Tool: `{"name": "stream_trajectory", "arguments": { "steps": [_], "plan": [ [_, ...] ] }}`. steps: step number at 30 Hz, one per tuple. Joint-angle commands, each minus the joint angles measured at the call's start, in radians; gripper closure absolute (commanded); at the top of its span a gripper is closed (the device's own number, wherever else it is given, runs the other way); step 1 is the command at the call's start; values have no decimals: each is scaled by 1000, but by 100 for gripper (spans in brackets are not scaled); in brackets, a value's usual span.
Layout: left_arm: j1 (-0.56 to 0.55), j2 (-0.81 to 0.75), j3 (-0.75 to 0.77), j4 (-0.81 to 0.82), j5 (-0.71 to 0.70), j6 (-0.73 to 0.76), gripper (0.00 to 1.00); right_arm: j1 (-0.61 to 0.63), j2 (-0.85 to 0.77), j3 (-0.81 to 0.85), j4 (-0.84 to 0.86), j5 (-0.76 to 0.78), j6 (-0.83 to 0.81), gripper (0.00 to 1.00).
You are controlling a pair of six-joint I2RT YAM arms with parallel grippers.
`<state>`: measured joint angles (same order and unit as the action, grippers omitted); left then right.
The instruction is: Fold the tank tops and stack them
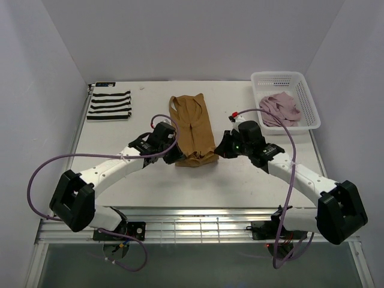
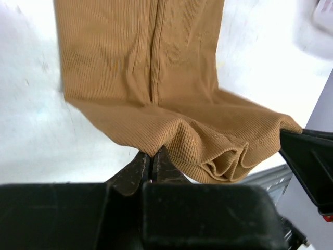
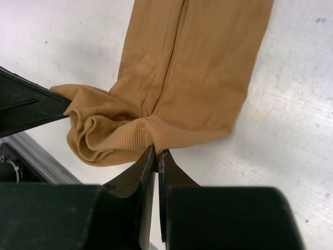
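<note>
Both grippers are clamped shut on the near hem of the tan tank top (image 1: pixel 193 129), left gripper (image 2: pixel 154 156) toward the left side and right gripper (image 3: pixel 156 152) toward the right, each biting only a sliver of edge. The top lies lengthwise mid-table (image 1: pixel 240 180) and the hem between them sags into a bunched loop. My guess is a thin pinch could slip on lifting, or that slack gets folded in crooked. The striped top (image 1: pixel 109 105) sits folded at the far left corner and the pink top (image 1: pixel 279 108) is in the basket (image 1: pixel 312 105) far right, both well apart, nothing blocking
</note>
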<state>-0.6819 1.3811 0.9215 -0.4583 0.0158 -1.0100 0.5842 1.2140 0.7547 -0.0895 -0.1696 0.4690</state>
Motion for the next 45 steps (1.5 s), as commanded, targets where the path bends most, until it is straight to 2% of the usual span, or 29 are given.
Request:
{"name": "stream_trajectory", "arguments": {
  "steps": [1, 13, 21, 27, 38, 43, 44, 45],
  "plan": [
    [61, 38, 74, 9, -17, 88, 100, -27, 70, 124, 13, 22, -53, 92],
    [209, 278, 316, 43, 76, 212, 100, -109, 315, 366, 37, -31, -133, 92],
    [268, 378, 385, 49, 101, 258, 100, -139, 488, 477, 51, -84, -145, 92],
    [271, 470, 441, 76, 125, 329, 100, -156, 567, 534, 56, -97, -153, 92],
    [312, 569, 510, 75, 156, 355, 100, -190, 697, 617, 48, -134, -148, 92],
    [326, 592, 530, 66, 162, 361, 76, -205, 782, 710, 19, -192, -156, 89],
    [329, 595, 536, 67, 164, 361, 63, -210, 794, 725, 14, -200, -158, 85],
    [331, 599, 542, 67, 167, 364, 59, -211, 818, 742, 2, -223, -159, 81]
  ]
}}
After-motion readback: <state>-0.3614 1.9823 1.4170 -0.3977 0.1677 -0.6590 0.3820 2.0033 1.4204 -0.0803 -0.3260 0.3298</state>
